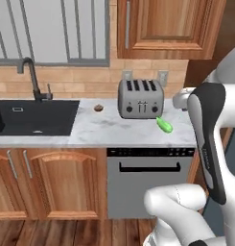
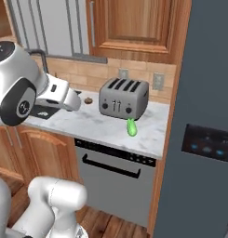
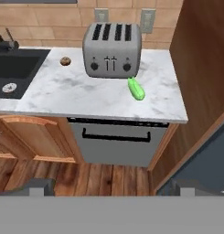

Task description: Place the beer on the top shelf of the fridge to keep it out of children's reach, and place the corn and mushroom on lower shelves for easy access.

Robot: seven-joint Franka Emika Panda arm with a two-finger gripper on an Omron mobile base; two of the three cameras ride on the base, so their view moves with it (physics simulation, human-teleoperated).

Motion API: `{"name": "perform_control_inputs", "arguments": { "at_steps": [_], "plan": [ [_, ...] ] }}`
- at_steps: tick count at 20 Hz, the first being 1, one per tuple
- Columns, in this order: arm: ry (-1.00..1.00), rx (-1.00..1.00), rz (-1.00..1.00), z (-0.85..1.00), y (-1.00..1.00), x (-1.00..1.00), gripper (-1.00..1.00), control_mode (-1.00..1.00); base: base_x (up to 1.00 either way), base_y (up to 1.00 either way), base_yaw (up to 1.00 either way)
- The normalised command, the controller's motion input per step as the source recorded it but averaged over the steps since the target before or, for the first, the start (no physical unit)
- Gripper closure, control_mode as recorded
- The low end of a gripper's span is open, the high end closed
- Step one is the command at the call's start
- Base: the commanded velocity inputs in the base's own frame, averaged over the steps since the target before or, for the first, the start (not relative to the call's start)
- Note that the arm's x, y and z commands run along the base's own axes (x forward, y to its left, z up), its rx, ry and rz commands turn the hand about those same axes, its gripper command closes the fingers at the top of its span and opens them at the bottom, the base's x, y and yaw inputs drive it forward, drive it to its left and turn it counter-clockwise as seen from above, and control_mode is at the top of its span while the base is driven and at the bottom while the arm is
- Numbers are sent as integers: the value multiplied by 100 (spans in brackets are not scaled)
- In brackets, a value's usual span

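The green corn (image 1: 164,124) lies on the marble counter just in front of the toaster's right corner, also seen as corn (image 3: 136,88) and corn (image 2: 131,127). The small brown mushroom (image 1: 98,107) sits on the counter left of the toaster, near the sink; it also shows as mushroom (image 3: 65,61) and mushroom (image 2: 88,100). The dark slate fridge (image 2: 204,93) stands to the right of the counter; its shelves are hidden. The beer is out of view. My gripper (image 3: 112,186) is open, high and back from the counter, with nothing between its fingers.
A silver toaster (image 1: 140,98) stands mid-counter against the brick wall. A black sink (image 1: 35,116) with a dark faucet (image 1: 31,77) lies to the left. A dishwasher (image 1: 150,180) sits under the counter, and a wooden side panel (image 3: 200,68) borders the counter's right end.
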Motion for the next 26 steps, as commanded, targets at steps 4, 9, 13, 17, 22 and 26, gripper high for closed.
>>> {"name": "perform_control_inputs", "arguments": {
  "at_steps": [4,9,13,17,22,26],
  "plan": [
    [0,0,0,0,0,0,-100,100,64,35,-36],
    [0,0,0,0,0,0,-100,100,45,80,-27],
    [0,0,0,0,0,0,-100,100,37,94,-22],
    [0,0,0,0,0,0,-100,100,42,86,-21],
    [0,0,0,0,0,0,-100,100,54,59,-18],
    [0,0,0,0,0,0,-100,100,62,37,-13]
  ]
}}
